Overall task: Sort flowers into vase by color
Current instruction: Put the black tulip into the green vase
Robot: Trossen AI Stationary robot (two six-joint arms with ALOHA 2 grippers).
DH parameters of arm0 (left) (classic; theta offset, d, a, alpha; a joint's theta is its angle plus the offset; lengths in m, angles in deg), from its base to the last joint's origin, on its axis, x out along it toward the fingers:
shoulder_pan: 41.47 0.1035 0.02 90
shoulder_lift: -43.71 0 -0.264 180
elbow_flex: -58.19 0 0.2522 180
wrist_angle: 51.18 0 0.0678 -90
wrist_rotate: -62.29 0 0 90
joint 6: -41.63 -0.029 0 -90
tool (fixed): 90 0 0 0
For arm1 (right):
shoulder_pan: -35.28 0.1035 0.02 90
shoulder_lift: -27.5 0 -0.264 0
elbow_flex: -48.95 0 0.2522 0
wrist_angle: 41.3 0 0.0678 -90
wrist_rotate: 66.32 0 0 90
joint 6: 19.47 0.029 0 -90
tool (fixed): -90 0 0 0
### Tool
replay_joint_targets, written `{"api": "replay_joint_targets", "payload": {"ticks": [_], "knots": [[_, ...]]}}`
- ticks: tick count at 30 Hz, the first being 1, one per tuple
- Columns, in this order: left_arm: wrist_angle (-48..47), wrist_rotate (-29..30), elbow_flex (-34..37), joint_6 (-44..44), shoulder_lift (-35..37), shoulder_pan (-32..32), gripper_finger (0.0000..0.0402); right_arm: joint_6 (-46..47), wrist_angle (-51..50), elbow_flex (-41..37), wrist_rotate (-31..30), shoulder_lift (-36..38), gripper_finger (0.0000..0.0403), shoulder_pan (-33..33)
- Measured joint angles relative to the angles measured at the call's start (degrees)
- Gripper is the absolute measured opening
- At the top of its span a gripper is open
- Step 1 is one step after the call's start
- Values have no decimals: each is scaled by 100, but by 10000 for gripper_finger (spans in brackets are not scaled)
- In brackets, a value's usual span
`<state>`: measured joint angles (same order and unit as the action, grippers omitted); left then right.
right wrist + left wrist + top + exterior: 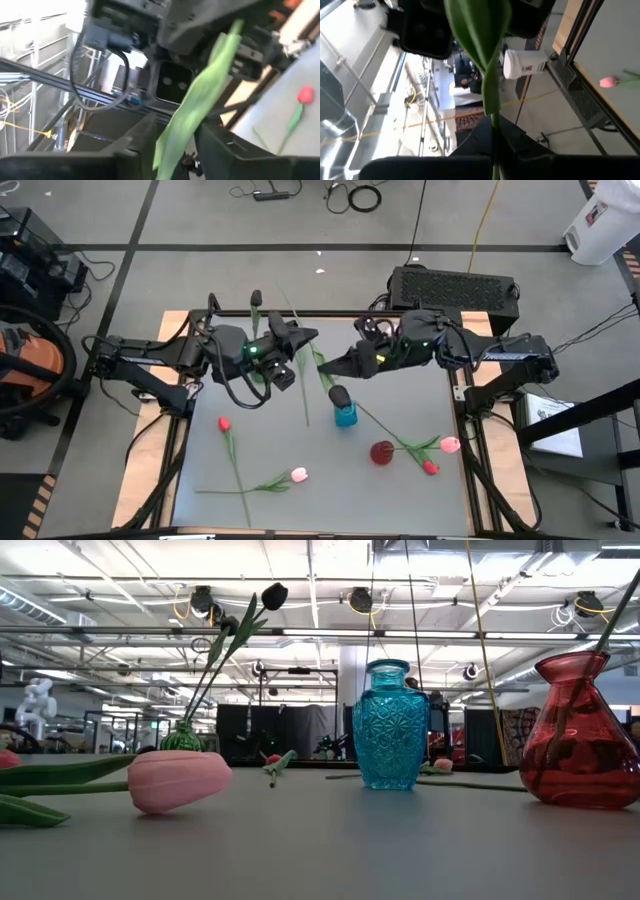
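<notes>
My left gripper (305, 338) and right gripper (335, 367) face each other, raised above the table's middle. Between them hangs a tulip with a green leaf (320, 360). The left gripper (495, 152) is shut on its stem. The right gripper (172, 145) is open, with the leaf (192, 115) passing between its fingers. A dark bud head (338, 394) shows just nearer than the right gripper; I cannot tell whether it is this tulip's. A blue vase (346, 418), a red vase (382, 452) and a green vase (182, 737) with dark tulips (273, 595) stand on the table. My left gripper pinches the tulip's thin stem (495, 142) between its two fingers, just below the leaf. The fingers point level toward the table's right. The tulip is lifted clear of the table. My right gripper has the leaf between its open fingers; I cannot tell whether they touch it.
Loose tulips lie on the table: a red one (224, 423) and a pink one (298, 475) at near left, a pink one (450, 444) and a red one (430, 467) beside the red vase. A thin stem (305, 400) lies left of the blue vase.
</notes>
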<state>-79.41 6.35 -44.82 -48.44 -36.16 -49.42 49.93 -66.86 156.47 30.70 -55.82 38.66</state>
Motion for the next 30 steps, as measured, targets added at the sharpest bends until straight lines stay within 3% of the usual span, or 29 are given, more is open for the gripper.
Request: {"api": "replay_joint_targets", "payload": {"ticks": [11,20,30], "knots": [[35,719,-4,876,24,-9,4,-676,33,-2,-473,330,178,-204],[31,1391,-4,1733,22,-86,4,-1535,43,6,-973,742,185,-449],[49,2633,-2,3732,444,-125,4,-2391,-30,4,-1057,1133,185,-605]]}}
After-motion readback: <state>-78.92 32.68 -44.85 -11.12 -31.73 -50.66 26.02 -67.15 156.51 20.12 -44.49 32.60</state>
